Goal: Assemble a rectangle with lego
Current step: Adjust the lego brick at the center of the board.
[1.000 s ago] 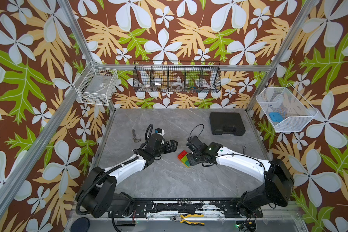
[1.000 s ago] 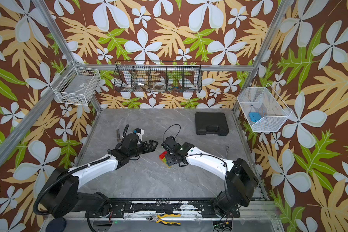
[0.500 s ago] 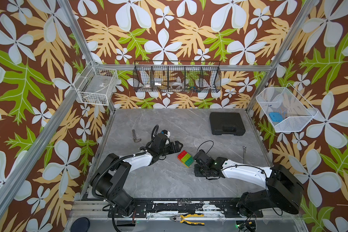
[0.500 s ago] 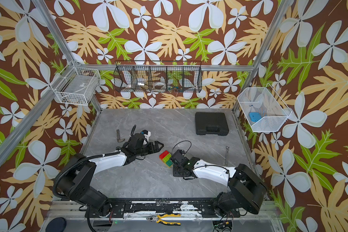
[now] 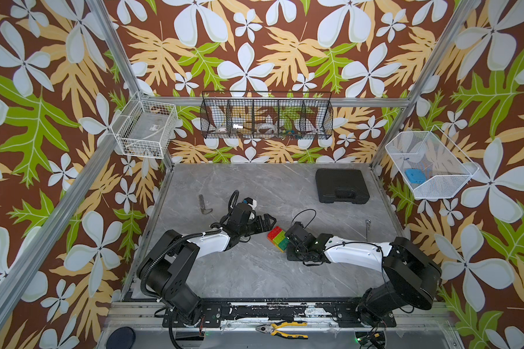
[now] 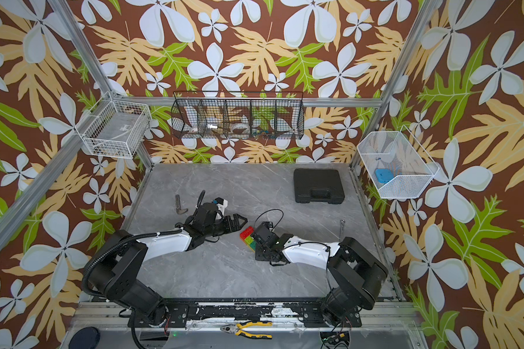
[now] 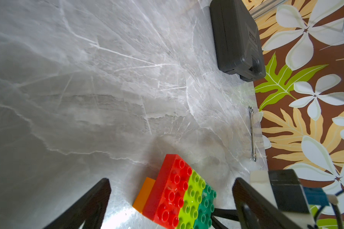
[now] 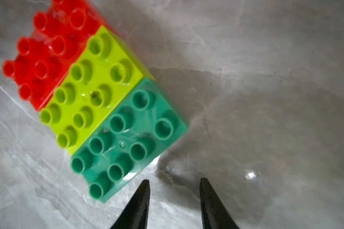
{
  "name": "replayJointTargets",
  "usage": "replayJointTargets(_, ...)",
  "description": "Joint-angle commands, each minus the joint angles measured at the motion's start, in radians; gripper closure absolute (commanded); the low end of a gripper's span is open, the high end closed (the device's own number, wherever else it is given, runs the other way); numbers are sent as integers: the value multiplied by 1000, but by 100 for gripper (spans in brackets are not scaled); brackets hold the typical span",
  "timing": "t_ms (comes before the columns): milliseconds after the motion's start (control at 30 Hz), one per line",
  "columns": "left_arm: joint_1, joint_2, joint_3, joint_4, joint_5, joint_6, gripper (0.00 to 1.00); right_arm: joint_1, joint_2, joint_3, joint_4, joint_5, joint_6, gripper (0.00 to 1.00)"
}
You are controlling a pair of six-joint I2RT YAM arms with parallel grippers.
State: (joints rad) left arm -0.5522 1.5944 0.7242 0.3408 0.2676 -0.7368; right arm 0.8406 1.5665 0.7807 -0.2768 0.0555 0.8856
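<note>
Both arms have come down since the earlier frames, and the rectangle (image 5: 276, 237) now lies free on the grey table (image 5: 248, 272), near its middle and between the two grippers. Its top shows red, lime and green stripes. The lower layer appears only as an orange edge in the left wrist view, where the frame cuts off part of the block. The right wrist view is blurred and crops the red brick.

The right gripper (image 8: 174, 188) sits just right of the green end. Its jaws are a narrow gap apart with nothing between them. In both top views its own body hides the fingertips and the block's corner beside them.

The left gripper (image 5: 265, 222) is spread wide and empty, just left of the red end.

Farther out, a black case (image 5: 341, 185) lies far right and a slim wrench (image 5: 368, 229) lies by the right edge. An L-shaped metal piece (image 5: 204, 205) is on the left, too small to identify.
</note>
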Motion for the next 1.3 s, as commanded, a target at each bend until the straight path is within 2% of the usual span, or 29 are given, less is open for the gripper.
replayJointTargets(0,1,-17,-6,23,-17,-4,2,-12,7,8,8,27,-25,60)
replayJointTargets(333,26,-75,-29,-11,-49,11,3,-52,73,79,-6,22,-123,60)
replayJointTargets(567,53,-126,-68,-30,-67,20,3,-91,152,165,-27,3,-245,60)
replayJointTargets(1033,100,-174,-107,-49,-91,31,3,-108,376,456,-119,13,-463,59)
replayJointTargets(1267,118,-189,-114,-59,-102,36,3,-109,444,556,-135,5,-490,59)
